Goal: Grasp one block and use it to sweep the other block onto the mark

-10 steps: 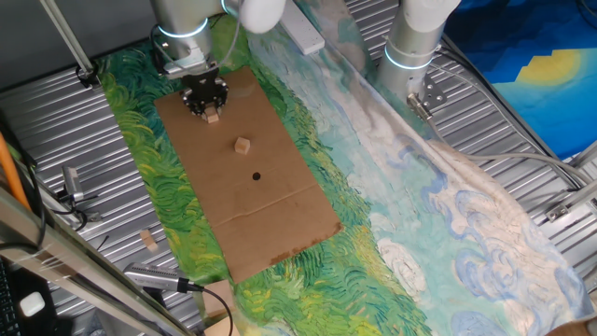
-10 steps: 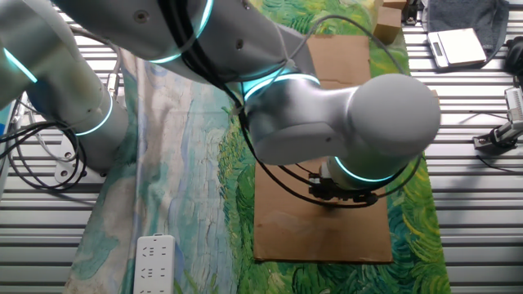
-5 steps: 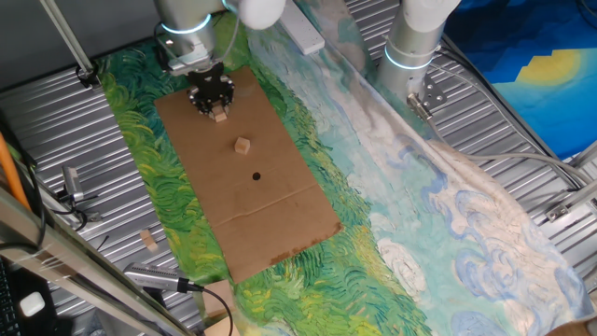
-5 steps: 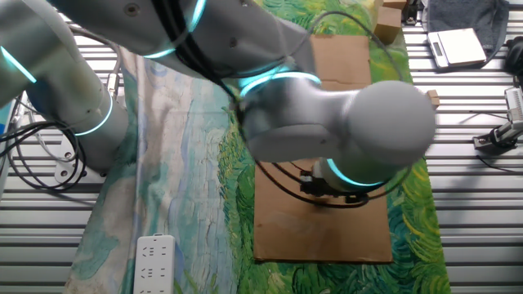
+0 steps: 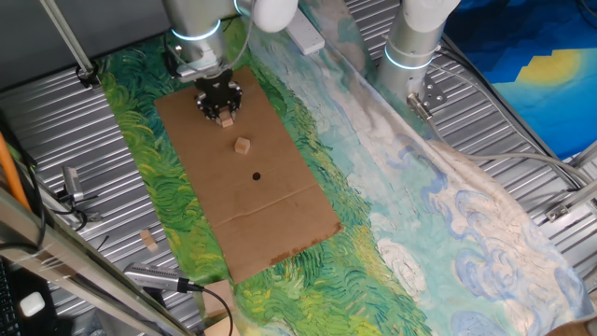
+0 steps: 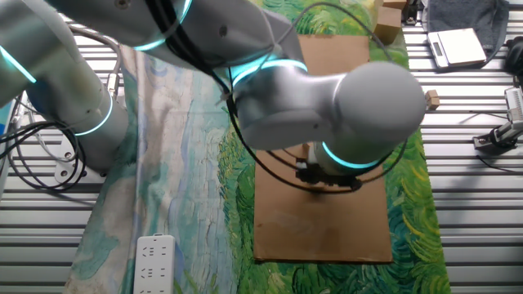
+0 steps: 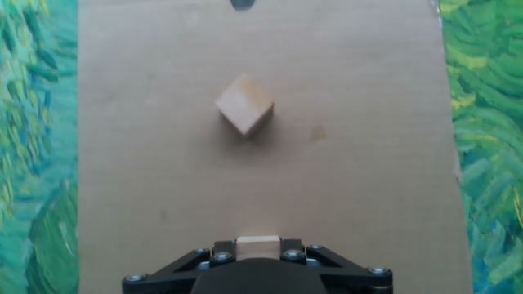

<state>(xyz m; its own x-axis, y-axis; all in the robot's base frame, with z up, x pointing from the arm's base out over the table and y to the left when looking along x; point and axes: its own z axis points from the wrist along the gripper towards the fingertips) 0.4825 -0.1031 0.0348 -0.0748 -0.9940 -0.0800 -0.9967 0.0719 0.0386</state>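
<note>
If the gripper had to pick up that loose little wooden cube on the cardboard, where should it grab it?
Probably from straight above, closing on two opposite flat side faces of the loose pale wooden cube. It sits flat on the brown cardboard sheet but turned cornerwise to the hand view, so the gripper would need to rotate to meet faces, not corners.

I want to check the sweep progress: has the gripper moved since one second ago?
Yes. In one fixed view the gripper, shut on a block, has moved along the cardboard toward the loose block and the mark, which lie where they did.

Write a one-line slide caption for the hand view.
Gripper holding one wooden block, lined up behind the loose block on cardboard, with the mark beyond.
</note>
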